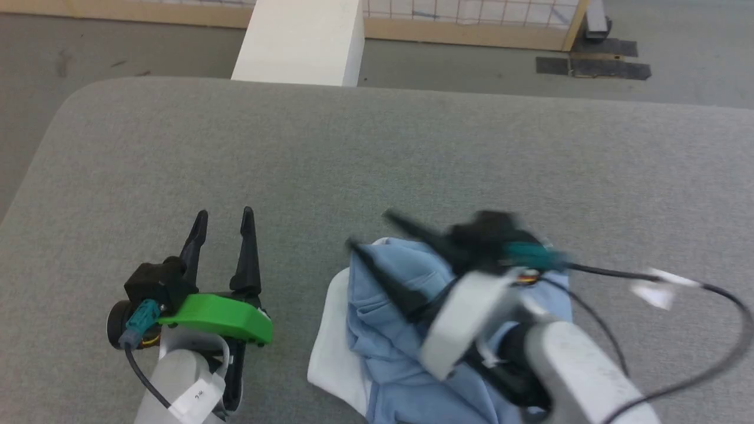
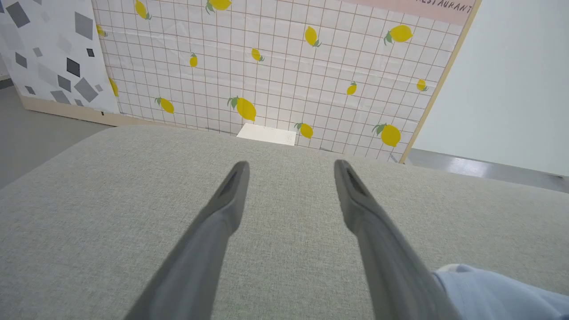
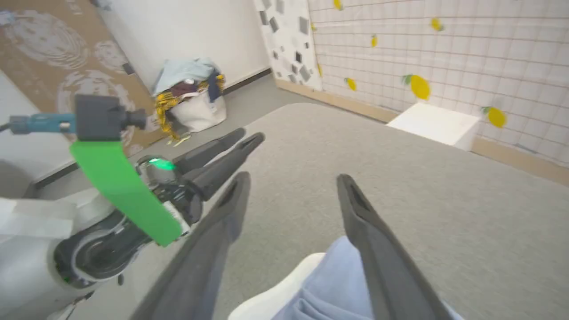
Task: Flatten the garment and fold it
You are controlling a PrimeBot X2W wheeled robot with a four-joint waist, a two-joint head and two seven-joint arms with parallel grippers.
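The garment [image 1: 383,330] is lying crumpled in a heap on the grey bench [image 1: 377,147], its sky-blue cloth bunched over a white part that is showing along the heap's left edge. The right gripper [image 1: 368,229] is hovering over the garment, blurred in the head view. In the right wrist view its fingers [image 3: 378,249] are standing wide apart, with the blue cloth [image 3: 329,293] lying below and between them and nothing pinched. The left gripper [image 1: 224,215] is sitting just left of the garment, apart from it, with its fingers [image 2: 222,218] also spread and holding nothing above bare bench. A white box [image 1: 300,41] is standing on the floor beyond the bench, well past the garment.
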